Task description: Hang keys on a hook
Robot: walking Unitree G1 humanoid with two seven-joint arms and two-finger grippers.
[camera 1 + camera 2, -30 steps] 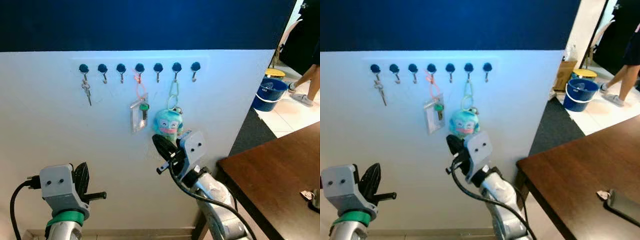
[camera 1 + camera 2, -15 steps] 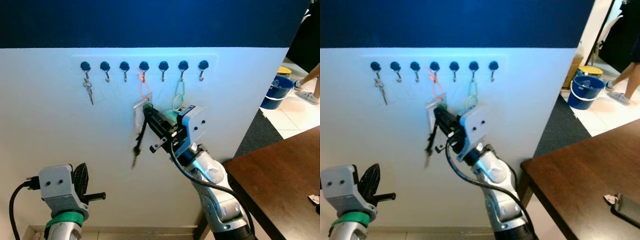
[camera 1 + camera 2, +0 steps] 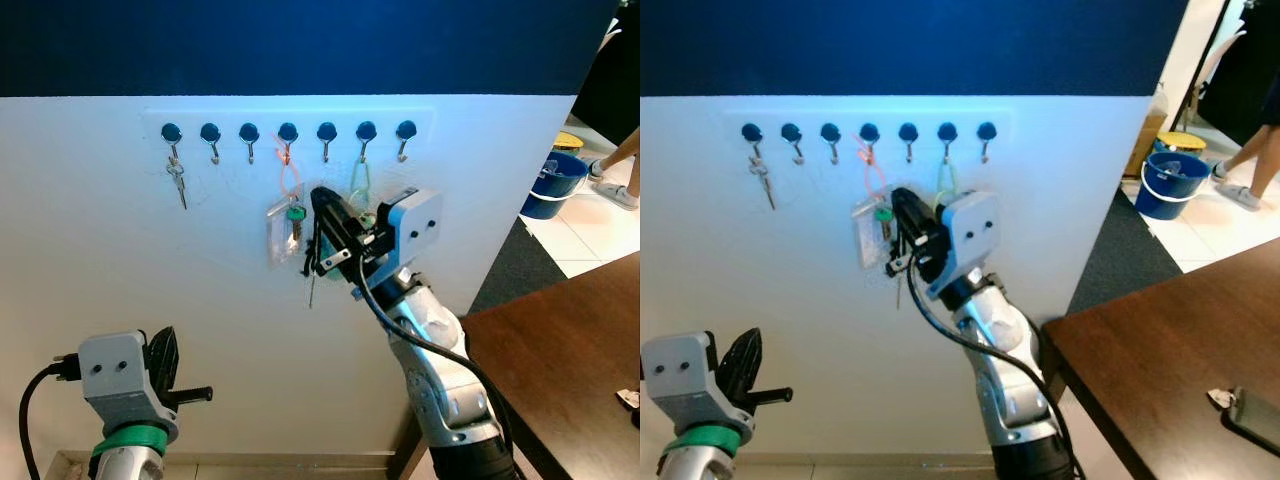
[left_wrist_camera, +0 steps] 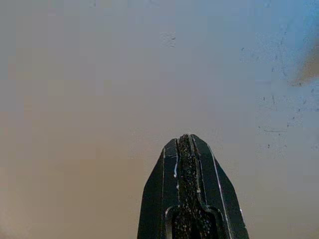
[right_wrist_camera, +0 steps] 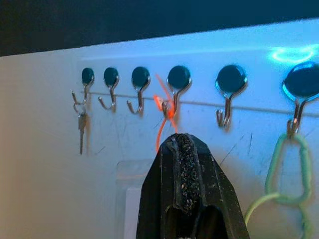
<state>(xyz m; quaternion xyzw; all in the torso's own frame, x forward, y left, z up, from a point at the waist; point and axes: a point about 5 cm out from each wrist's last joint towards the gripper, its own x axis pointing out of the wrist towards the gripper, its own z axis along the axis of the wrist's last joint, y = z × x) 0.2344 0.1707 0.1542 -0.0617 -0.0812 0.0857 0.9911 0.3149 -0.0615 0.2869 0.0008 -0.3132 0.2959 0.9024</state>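
Seven blue-capped hooks (image 3: 288,132) run along the white wall. My right gripper (image 3: 320,197) is raised to the wall just below the fourth and fifth hooks, shut on a bunch of keys (image 3: 311,268) that dangles under its fingers. In the right wrist view the shut fingertips (image 5: 182,142) sit beneath the orange-looped hook (image 5: 178,78), with the bare fifth hook (image 5: 230,80) beside it. The first hook holds small keys (image 3: 177,185). A clear card holder with a green key (image 3: 283,225) hangs on the fourth, a green loop (image 3: 360,182) on the sixth. My left gripper (image 3: 163,358) idles low, shut.
A brown table (image 3: 560,350) stands at the right, close behind my right arm. Beyond the wall's end are a blue bucket (image 3: 555,185) and a person's legs (image 3: 625,160). A dark band tops the wall above the hooks.
My right gripper has risen from below the plush and then shifted right towards the fifth hook, with the keys swinging under it. The left arm has stayed put.
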